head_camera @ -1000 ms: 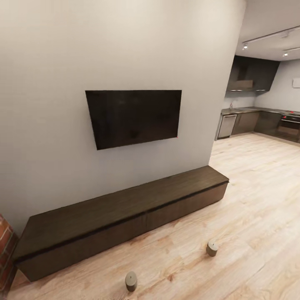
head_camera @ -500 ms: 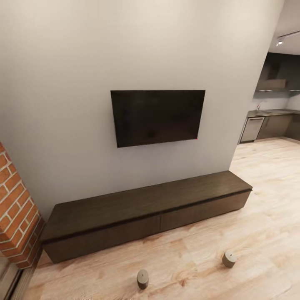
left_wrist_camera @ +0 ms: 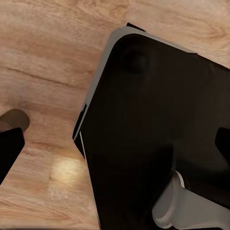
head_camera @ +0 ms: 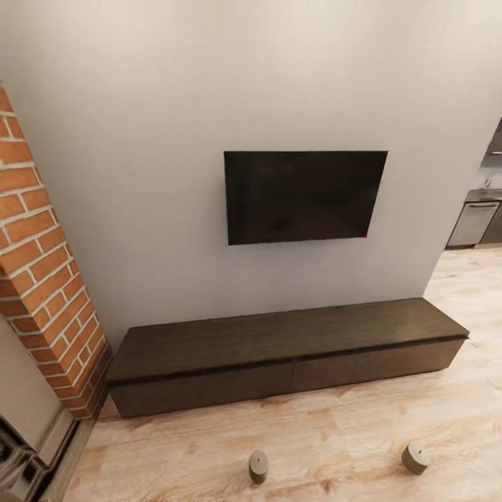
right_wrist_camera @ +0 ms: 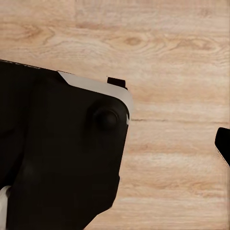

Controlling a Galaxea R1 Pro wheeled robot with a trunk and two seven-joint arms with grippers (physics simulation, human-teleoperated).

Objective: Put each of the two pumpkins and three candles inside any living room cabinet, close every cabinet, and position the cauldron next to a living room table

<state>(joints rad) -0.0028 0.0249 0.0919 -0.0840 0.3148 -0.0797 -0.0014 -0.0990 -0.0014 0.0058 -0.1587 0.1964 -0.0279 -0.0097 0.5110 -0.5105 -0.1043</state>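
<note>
The long low dark-brown cabinet (head_camera: 279, 348) stands against the grey wall with its drawer fronts shut. Two tan candles stand upright on the wood floor in front of it, one (head_camera: 258, 466) near the middle and one (head_camera: 415, 457) further right. Pumpkins, cauldron and table are out of view. In the left wrist view my left gripper (left_wrist_camera: 120, 153) hangs open over the floor and my own dark base, a fingertip (left_wrist_camera: 9, 148) at each edge. My right gripper (right_wrist_camera: 115, 148) has one fingertip (right_wrist_camera: 223, 143) at the frame edge, equally wide, with nothing held.
A black TV (head_camera: 303, 195) hangs on the wall above the cabinet. A red brick column (head_camera: 42, 279) rises at the left with a grey hearth edge (head_camera: 28, 432) below it. Kitchen units (head_camera: 477, 223) lie beyond the wall's right end, with open wood floor there.
The head view has swung left, so the cabinet, TV and candles sit further right in the picture and the brick column has come in. The things themselves have not moved.
</note>
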